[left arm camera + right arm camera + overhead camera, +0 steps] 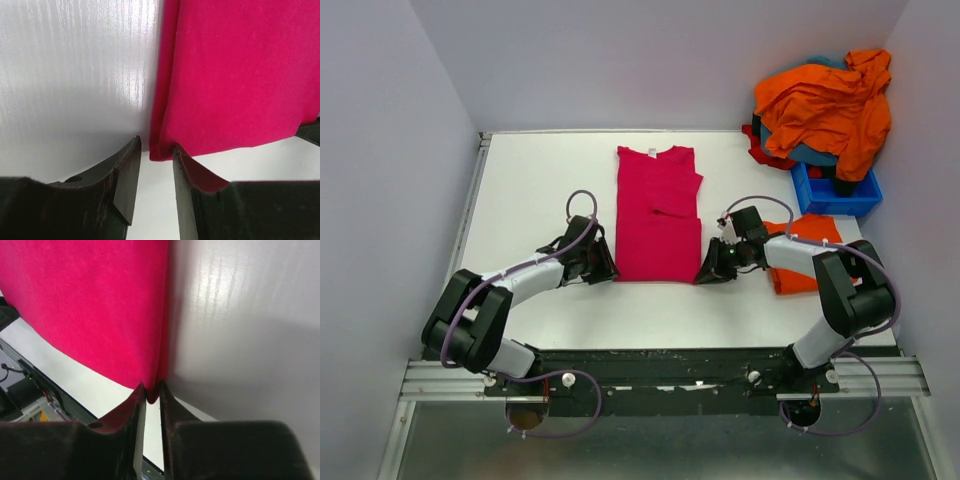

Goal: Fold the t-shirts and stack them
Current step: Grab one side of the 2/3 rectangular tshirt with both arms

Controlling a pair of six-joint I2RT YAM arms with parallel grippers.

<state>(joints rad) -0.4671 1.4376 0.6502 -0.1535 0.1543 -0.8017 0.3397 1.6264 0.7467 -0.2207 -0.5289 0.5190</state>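
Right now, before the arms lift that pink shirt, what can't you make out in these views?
Top view: inside of the blue bin, buried under a heap of t-shirts; their count is unclear.
Top view: folded orange t-shirt, partly covered by the right arm.
Left wrist view: whether the open left gripper reaches around the magenta t-shirt corner; depth is unreadable.
Both wrist views: most of the shirt, cut off by frame edges.

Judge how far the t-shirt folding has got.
Done: one orange t-shirt lies folded beside the right arm. In hand: the pink t-shirt, narrowed to a strip; the right gripper pinches one near corner, the left gripper open at the other. Left: the heap over the blue bin.
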